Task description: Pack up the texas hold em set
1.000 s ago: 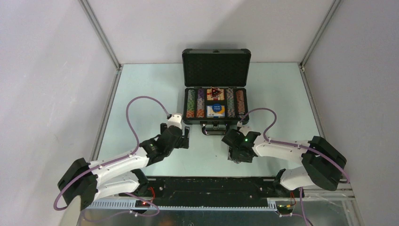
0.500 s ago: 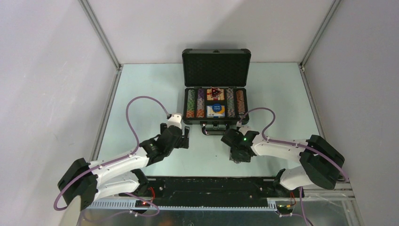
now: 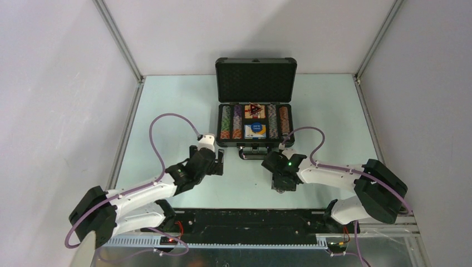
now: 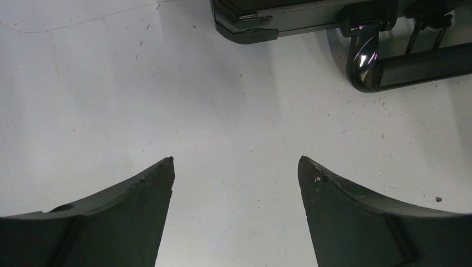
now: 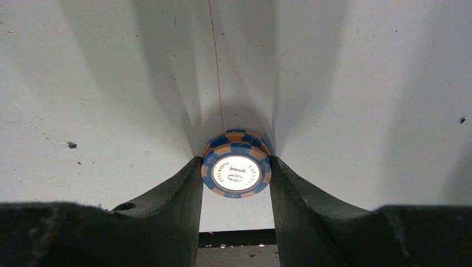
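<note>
The dark briefcase [image 3: 255, 78] lies open at the table's middle back, lid upright. Rows of striped poker chips [image 3: 226, 122] fill its tray, along with a card box bearing a dark triangular marker [image 3: 254, 110] and a blue-and-white button [image 3: 255, 130]. My right gripper [image 3: 280, 186] points down at the table in front of the case. In the right wrist view its jaws [image 5: 236, 158] press both sides of a small stack of orange-and-blue chips [image 5: 236, 173]. My left gripper [image 4: 235, 160] hangs open over bare table, near the case's front left corner [image 4: 250, 25] and handle [image 4: 423, 58].
Metal frame posts [image 3: 125, 50] and white walls enclose the table on three sides. A black rail [image 3: 250, 219] runs along the near edge between the arm bases. Purple cables loop above both arms.
The right jaws have narrowed onto the chip stack. Neither arm has visibly shifted, and the left gripper stays as wide as before.
</note>
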Available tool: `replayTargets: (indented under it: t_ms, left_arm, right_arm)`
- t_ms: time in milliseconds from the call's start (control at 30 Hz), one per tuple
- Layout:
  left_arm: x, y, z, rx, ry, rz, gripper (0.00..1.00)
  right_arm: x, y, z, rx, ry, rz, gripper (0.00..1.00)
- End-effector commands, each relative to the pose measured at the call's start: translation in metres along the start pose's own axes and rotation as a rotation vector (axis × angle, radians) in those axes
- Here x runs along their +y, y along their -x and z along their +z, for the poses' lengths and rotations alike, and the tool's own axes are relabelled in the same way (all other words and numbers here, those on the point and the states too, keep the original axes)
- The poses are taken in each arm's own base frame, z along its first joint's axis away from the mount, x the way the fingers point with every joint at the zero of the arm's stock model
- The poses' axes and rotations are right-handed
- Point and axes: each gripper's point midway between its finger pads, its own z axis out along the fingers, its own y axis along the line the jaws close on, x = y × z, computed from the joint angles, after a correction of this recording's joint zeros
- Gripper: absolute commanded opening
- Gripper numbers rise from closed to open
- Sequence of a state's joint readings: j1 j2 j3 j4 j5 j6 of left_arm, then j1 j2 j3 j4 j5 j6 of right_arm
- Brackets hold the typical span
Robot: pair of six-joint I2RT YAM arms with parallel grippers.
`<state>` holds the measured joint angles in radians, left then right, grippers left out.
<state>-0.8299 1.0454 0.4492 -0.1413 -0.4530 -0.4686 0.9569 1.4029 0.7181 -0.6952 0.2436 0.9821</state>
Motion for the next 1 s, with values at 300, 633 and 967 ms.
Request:
replayTargets:
  t_ms: [300,633,967]
  left_arm:
    - [-0.004,0.014,0.003,-0.030,-0.011,-0.011,0.86]
    - [-0.004,0.014,0.003,-0.029,-0.013,-0.011,0.85]
    - [-0.004,0.015,0.002,-0.033,-0.013,-0.013,0.85]
  right_arm:
    - [0.005,0.017,-0.013,-0.057,0.026,0.001,0.00]
    - [0.006,0.021,-0.025,-0.076,0.057,0.013,0.00]
    - [0.005,0.022,-0.029,-0.079,0.067,0.000,0.00]
